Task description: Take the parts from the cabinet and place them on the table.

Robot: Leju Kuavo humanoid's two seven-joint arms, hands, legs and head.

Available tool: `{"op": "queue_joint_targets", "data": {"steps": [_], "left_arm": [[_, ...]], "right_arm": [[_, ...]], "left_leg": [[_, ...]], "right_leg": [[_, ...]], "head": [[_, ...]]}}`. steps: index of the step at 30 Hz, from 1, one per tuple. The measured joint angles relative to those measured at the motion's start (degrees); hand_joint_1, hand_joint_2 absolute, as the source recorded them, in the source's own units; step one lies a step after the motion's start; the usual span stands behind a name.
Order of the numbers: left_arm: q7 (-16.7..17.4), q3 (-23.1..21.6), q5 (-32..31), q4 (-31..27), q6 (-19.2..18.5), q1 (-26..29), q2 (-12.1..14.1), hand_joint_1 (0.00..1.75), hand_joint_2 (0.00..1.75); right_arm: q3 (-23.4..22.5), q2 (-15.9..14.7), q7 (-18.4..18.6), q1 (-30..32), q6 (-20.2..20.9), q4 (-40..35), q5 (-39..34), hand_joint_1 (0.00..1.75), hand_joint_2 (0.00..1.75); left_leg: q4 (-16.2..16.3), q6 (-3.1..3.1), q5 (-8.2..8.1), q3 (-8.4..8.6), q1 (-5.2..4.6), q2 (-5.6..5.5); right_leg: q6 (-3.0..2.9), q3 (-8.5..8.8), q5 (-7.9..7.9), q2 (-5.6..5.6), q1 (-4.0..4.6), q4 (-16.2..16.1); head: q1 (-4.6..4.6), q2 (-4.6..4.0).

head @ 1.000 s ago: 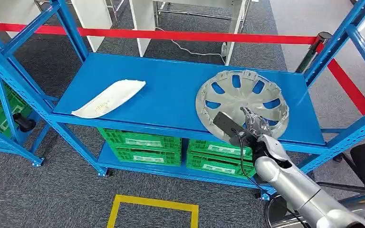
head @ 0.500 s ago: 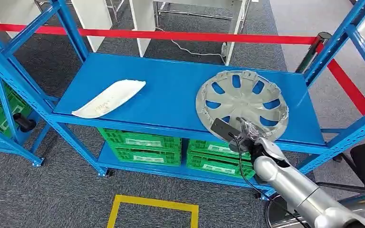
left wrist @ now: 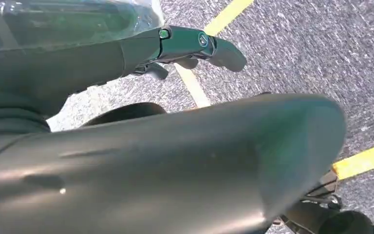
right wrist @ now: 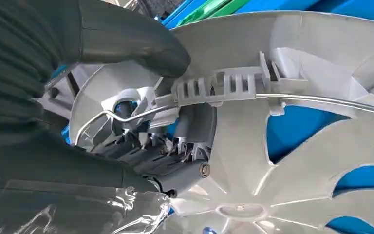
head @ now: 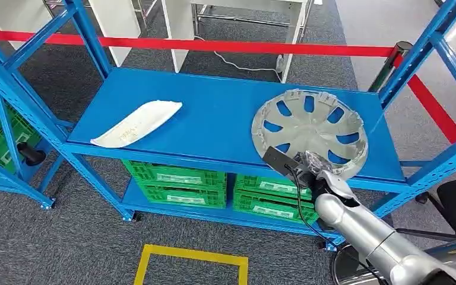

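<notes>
A silver wheel cover [head: 310, 130] lies on the right half of the blue cabinet shelf [head: 214, 119], its near edge lifted. My right hand [head: 313, 163] grips that near rim. In the right wrist view the thumb [right wrist: 126, 46] presses on the rim from one side and the dark fingers [right wrist: 151, 158] curl under it, around the wire ring of the wheel cover [right wrist: 297, 146]. A white curved panel [head: 135, 123] rests on the shelf's left half. My left hand [left wrist: 185, 46] hangs over the grey floor with nothing in it, fingers loosely extended.
Blue uprights [head: 12, 101] frame the shelf on both sides. Green crates [head: 175, 181] fill the lower level. A red barrier tape [head: 214, 44] runs behind the cabinet. Yellow floor markings [head: 190, 261] lie in front.
The wheel cover has tilted up and shifted slightly right on the shelf as my right hand closed on its near rim. The white panel has not moved.
</notes>
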Motion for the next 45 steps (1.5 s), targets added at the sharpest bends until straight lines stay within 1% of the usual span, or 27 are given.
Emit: {"op": "queue_joint_targets", "data": {"steps": [9, 13, 16, 19, 23, 26, 28, 32, 34, 36, 38, 40, 41, 43, 45], "left_arm": [[-0.2, 0.1, 0.3, 0.0, 0.3, 0.1, 0.0, 0.0, 0.0], [-0.8, 0.4, 0.7, 0.0, 0.4, 0.2, 0.0, 0.0, 0.0], [-1.5, 0.7, 1.2, -0.2, 0.7, 0.5, 0.0, 0.0, 0.0], [-2.7, 1.0, 1.5, -0.3, 1.4, 0.9, 0.0, 0.0, 0.0], [-4.1, 1.4, 1.4, -0.3, 2.4, 1.1, 0.0, 0.0, 0.0], [-5.5, 1.4, 1.1, -0.3, 3.5, 1.4, 0.0, 0.0, 0.0], [-6.0, 1.4, 0.9, -0.3, 3.8, 1.4, 0.0, 0.0, 0.0], [-7.8, 1.4, 0.6, -0.4, 4.6, 1.7, 0.1, 0.0, 0.0], [-8.5, 1.4, 0.6, -0.4, 4.7, 1.7, 0.1, 0.0, 0.0], [-9.2, 1.4, 0.5, -0.4, 4.8, 1.8, 0.1, 0.0, 0.0], [-9.5, 1.4, 0.4, -0.4, 5.1, 1.9, 0.1, 0.0, 0.0], [-9.6, 1.4, 0.3, -0.4, 5.3, 1.8, 0.1, 0.0, 0.0], [-9.7, 1.4, 0.2, -0.4, 5.3, 1.8, 0.1, 0.0, 1.75], [-10.1, 1.4, 0.2, -0.4, 5.4, 1.9, 0.2, 0.0, 1.75], [-10.6, 1.4, 0.2, -0.4, 5.5, 1.9, 0.2, 0.0, 1.75]], "right_arm": [[1.0, 0.5, -2.0, -0.1, -2.1, 0.2, 1.7, 1.75, 1.75], [0.9, 0.9, -4.8, 0.2, -4.7, -0.5, 1.1, 1.75, 1.75], [0.7, 1.2, -8.7, 0.8, -7.5, -2.2, -1.2, 1.75, 1.75], [-0.2, 1.7, -14.8, 2.5, -10.8, -5.9, -5.7, 1.75, 1.75], [-1.0, 2.5, -19.6, 4.6, -13.0, -12.0, -9.4, 1.75, 1.75], [-1.7, 3.1, -24.7, 6.7, -14.3, -18.0, -13.1, 1.75, 1.75], [-2.0, 3.4, -26.1, 7.6, -14.6, -21.3, -14.4, 1.75, 1.75], [-2.6, 3.8, -32.6, 10.0, -15.6, -29.6, -20.9, 1.75, 1.75], [-2.6, 3.8, -34.7, 10.9, -15.4, -33.3, -24.1, 1.75, 1.75], [-2.6, 3.9, -36.8, 11.7, -14.5, -36.8, -28.2, 1.75, 1.75], [-2.6, 3.9, -39.9, 12.2, -12.9, -39.9, -33.2, 1.75, 1.75], [-2.6, 3.9, -42.1, 12.6, -11.8, -42.7, -36.3, 1.75, 1.75], [-2.6, 4.0, -43.1, 12.7, -11.0, -44.1, -37.8, 1.75, 1.75], [-2.5, 4.0, -45.1, 12.8, -9.5, -46.2, -40.5, 1.75, 1.75], [-2.5, 4.0, -48.0, 13.0, -7.2, -48.3, -44.8, 1.75, 1.75]], "left_leg": [[-0.1, -0.03, 0.02, 0.02, 0.0, 0.0], [-0.1, -0.03, 0.02, 0.01, -0.01, 0.0], [-0.1, -0.04, 0.02, 0.02, -0.01, 0.0], [-0.1, -0.04, 0.01, 0.02, 0.0, 0.01], [-0.2, -0.05, 0.02, 0.04, 0.0, 0.01], [-0.3, -0.08, 0.03, 0.05, 0.0, -0.01], [-0.3, -0.08, 0.03, 0.06, 0.0, 0.01], [-0.3, -0.13, 0.0, 0.05, -0.01, 0.01], [-0.3, -0.14, 0.0, 0.05, -0.01, 0.03], [-0.3, -0.14, 0.0, 0.03, -0.01, -0.01], [-0.3, -0.14, 0.0, 0.03, -0.01, -0.01], [-0.3, -0.15, -0.01, 0.04, -0.01, 0.0], [-0.3, -0.15, -0.01, 0.04, -0.01, 0.0], [-0.3, -0.15, -0.01, 0.04, -0.01, 0.0], [-0.3, -0.15, -0.01, 0.04, -0.01, 0.0]], "right_leg": [[-0.01, 0.0, 0.0, 0.0, 0.0, 0.0], [-0.02, -0.02, 0.0, 0.01, 0.0, 0.0], [-0.03, -0.03, 0.01, 0.01, 0.0, 0.0], [-0.09, -0.05, -0.03, 0.03, 0.01, 0.0], [-0.16, -0.07, -0.08, -0.01, 0.01, 0.0], [-0.18, -0.09, -0.09, -0.03, 0.01, 0.0], [-0.19, -0.1, -0.09, 0.0, 0.01, 0.0], [-0.21, -0.11, -0.1, 0.01, 0.01, 0.0], [-0.23, -0.13, -0.11, 0.03, 0.0, 0.0], [-0.24, -0.13, -0.12, -0.05, 0.0, 0.0], [-0.25, -0.13, -0.13, -0.03, 0.0, 0.0], [-0.27, -0.13, -0.14, -0.01, 0.0, 0.0], [-0.27, -0.13, -0.14, -0.02, 0.0, 0.0], [-0.27, -0.13, -0.14, -0.02, 0.0, 0.0], [-0.27, -0.13, -0.14, -0.03, 0.0, 0.0]], "head": [[0.0, 0.0], [0.02, 0.0], [-0.02, 0.0], [0.0, 0.0], [-0.02, 0.0], [0.0, 0.0], [-0.02, 0.0], [-0.02, 0.0], [-0.02, 0.0], [0.0, 0.0], [-0.02, 0.0], [-0.02, 0.0], [0.0, 0.0], [0.0, 0.0], [0.0, 0.0]]}}
